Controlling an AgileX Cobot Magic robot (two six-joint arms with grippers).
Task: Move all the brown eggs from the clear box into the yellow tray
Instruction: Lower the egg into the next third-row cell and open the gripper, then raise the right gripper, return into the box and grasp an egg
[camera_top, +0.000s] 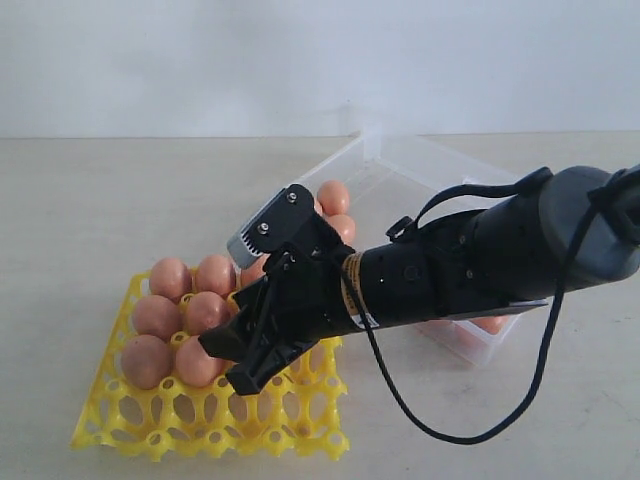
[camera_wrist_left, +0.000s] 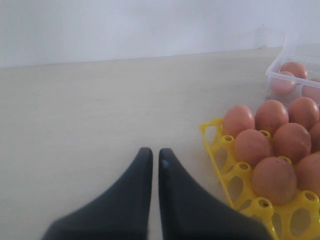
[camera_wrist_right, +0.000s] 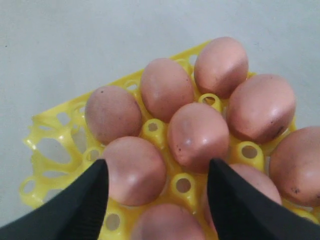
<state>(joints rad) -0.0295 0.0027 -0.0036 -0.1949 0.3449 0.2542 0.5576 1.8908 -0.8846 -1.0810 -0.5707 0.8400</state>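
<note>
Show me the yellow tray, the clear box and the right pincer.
yellow tray (camera_top: 200, 430), exterior view, empty front cups.
clear box (camera_top: 430, 165), exterior view, bare far end.
right pincer (camera_wrist_right: 157, 165), right wrist view, midway between its fingertips.

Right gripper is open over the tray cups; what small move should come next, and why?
Probably lift the right gripper straight up. Its jaws stand open and empty, low over brown eggs seated in the yellow tray, so a sideways pull might knock them. More eggs lie in the clear box, the likely next stop.
</note>
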